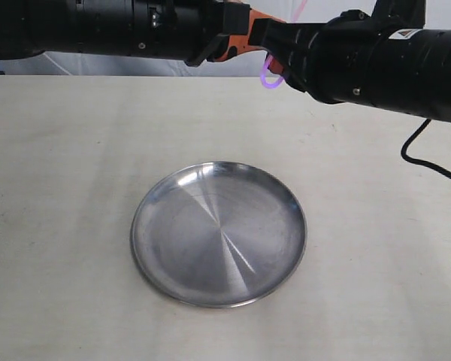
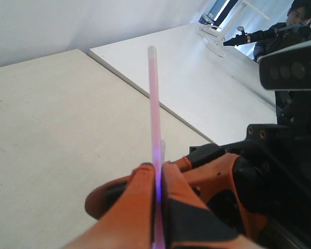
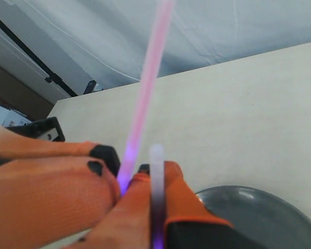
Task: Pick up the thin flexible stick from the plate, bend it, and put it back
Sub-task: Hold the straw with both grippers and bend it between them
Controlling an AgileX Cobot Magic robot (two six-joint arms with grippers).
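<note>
The steel plate lies empty on the beige table, low in the exterior view. High above its far side my two grippers meet tip to tip. The left gripper and the right gripper are both shut on the thin flexible stick, which curls into a small purple loop below them while a pink end rises. In the left wrist view the stick stands straight up out of the shut gripper. The right wrist view shows a short stick end in the right gripper, with the plate beyond.
A black cable trails over the table at the right edge. The left wrist view shows a second white table and a person far behind. A pale curtain hangs beyond the table in the right wrist view.
</note>
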